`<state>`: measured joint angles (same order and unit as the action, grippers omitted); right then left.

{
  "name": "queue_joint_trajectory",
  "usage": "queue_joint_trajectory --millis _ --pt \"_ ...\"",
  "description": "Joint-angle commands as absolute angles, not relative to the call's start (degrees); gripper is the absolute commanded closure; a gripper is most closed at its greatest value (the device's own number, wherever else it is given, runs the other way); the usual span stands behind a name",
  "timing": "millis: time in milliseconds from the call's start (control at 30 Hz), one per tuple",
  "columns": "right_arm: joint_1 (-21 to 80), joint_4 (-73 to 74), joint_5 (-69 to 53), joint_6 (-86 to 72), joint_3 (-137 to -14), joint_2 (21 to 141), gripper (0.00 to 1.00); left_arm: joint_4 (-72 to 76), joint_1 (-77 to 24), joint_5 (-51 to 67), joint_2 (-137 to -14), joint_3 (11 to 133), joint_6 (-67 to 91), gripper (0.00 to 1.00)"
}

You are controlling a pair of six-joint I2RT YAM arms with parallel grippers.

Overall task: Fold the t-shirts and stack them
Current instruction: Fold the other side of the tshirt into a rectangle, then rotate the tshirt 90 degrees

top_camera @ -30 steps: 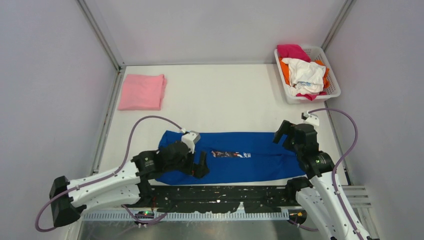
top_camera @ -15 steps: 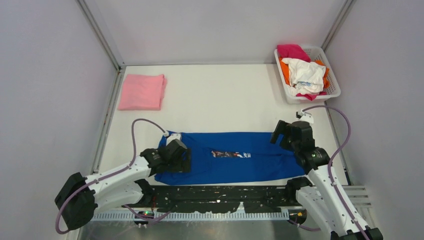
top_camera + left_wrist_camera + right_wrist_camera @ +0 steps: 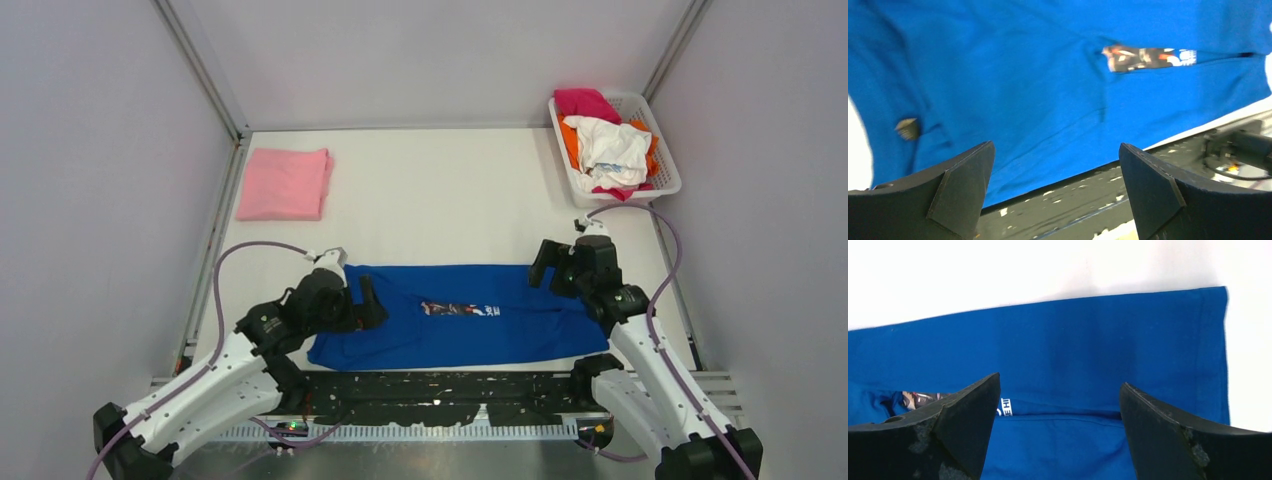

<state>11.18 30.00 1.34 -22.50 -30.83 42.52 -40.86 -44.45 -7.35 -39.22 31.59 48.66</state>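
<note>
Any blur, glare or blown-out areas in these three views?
Top external: evenly lit and sharp. Left wrist: blurred, so the print on the blue t-shirt is illegible. Right wrist: crisper, but the table is washed out to plain white.

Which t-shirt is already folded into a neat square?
The light-pink t-shirt, alone at far left. The blue t-shirt is a long strip; the rest lie crumpled in the basket.

Blue t-shirt [image 3: 470,335]: folded strip, near edge. Left gripper [image 3: 372,303] over left end; right gripper [image 3: 545,272] over right end. Pink t-shirt [image 3: 285,184] far left.
</note>
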Motion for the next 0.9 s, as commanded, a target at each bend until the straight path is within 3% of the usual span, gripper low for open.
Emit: queue_joint_trajectory --millis 0,300,500,700,767,867 --pt "12.4 25.2 -3.6 -21.3 -30.4 45.6 0.05 -23.9 -44.2 -0.3 -43.2 29.4 51.8 0.0" --pt "15.7 12.3 -9.3 -26.0 -29.0 60.1 0.05 -5.8 -37.9 3.2 -70.4 29.8 56.7 0.01" --pt "17.1 6.8 -8.4 -27.5 -30.3 71.5 0.05 -5.6 -27.5 7.8 -90.1 42.7 53.9 0.01" --pt "17.6 9.4 -9.7 -24.5 -30.9 78.3 0.04 -11.6 -22.3 10.8 -109.8 68.6 52.3 0.01" --pt "19.5 10.5 -11.3 -24.4 -30.3 77.6 0.05 -18.4 -22.1 9.9 -117.4 82.0 52.1 0.01" --pt "24.1 11.2 -13.5 -25.8 -29.6 75.8 0.05 -20.5 -21.8 19.0 -129.5 104.2 56.2 0.01"
